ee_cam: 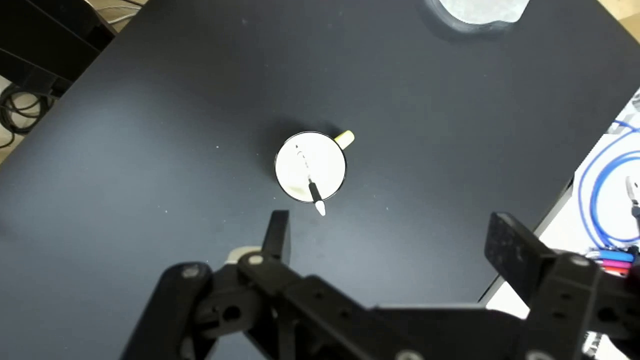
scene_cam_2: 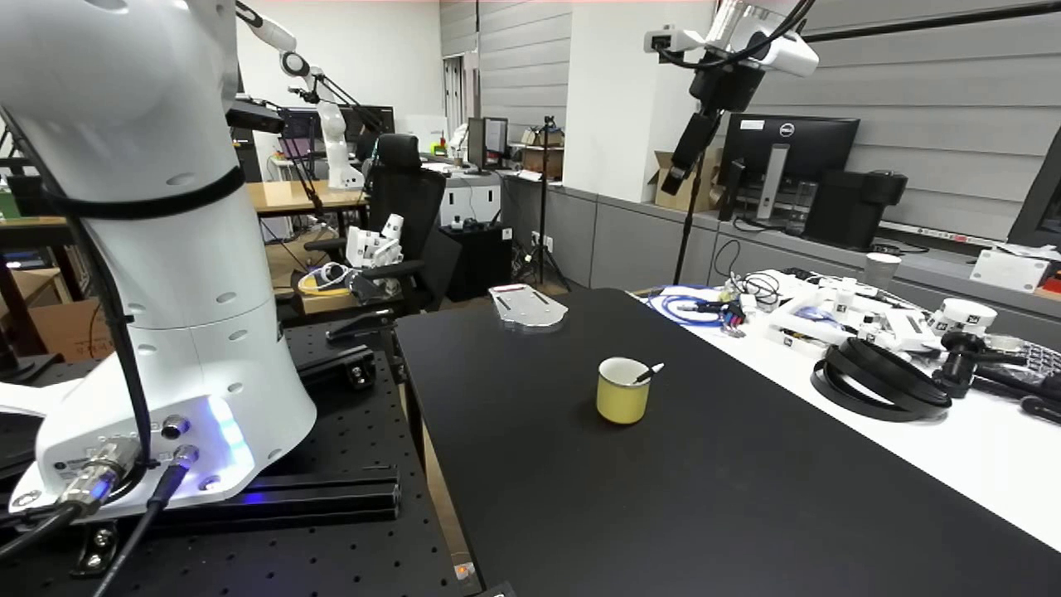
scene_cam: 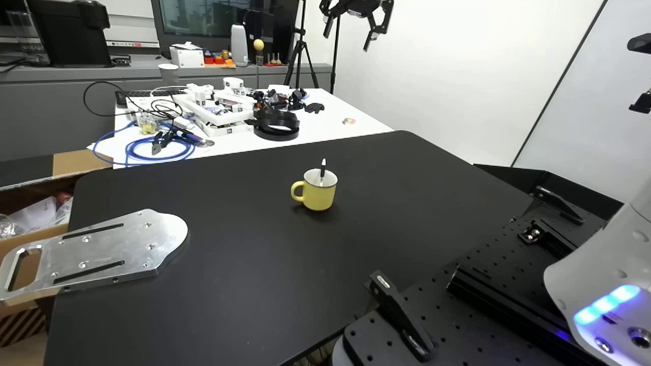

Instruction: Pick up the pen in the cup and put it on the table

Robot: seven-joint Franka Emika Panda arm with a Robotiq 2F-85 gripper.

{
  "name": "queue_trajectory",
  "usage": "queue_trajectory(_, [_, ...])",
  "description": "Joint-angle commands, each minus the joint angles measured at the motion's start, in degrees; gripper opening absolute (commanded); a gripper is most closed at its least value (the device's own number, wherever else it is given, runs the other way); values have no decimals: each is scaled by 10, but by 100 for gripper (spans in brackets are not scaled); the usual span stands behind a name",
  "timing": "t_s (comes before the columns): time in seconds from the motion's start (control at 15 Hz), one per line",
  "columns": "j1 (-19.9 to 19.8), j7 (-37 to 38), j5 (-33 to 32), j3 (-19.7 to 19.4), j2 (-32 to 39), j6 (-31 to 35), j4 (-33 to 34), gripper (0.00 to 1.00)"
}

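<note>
The yellow cup (scene_cam: 319,198) stands upright on the black table (scene_cam: 244,274); it also shows in an exterior view (scene_cam_2: 622,401) and the wrist view (ee_cam: 327,162). The pen (scene_cam: 323,168) leans inside the cup, its dark section and white tip sticking out past the rim. The pen also shows in an exterior view (scene_cam_2: 649,373) and the wrist view (ee_cam: 315,193). My gripper (scene_cam: 346,42) is open and empty, high above the table. In the wrist view the open fingers (ee_cam: 390,217) are apart, with the cup and pen above and left of the gap between them.
A silver metal plate (scene_cam: 109,246) lies at a table end. A white table (scene_cam: 335,124) with cables, tools and black straps (scene_cam_2: 883,377) adjoins the black table. A cardboard box (scene_cam: 30,239) stands beside it. The robot base sits on a perforated black board (scene_cam: 473,325).
</note>
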Motion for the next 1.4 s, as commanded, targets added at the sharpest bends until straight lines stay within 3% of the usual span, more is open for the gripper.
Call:
queue_trajectory(0.0, [7, 28, 1, -4, 60, -7, 82, 100])
queue_trajectory(0.6, [1, 49, 12, -9, 203, -15, 195, 100])
queue_trajectory(1.33, [-3, 74, 22, -16, 301, -1, 226, 100])
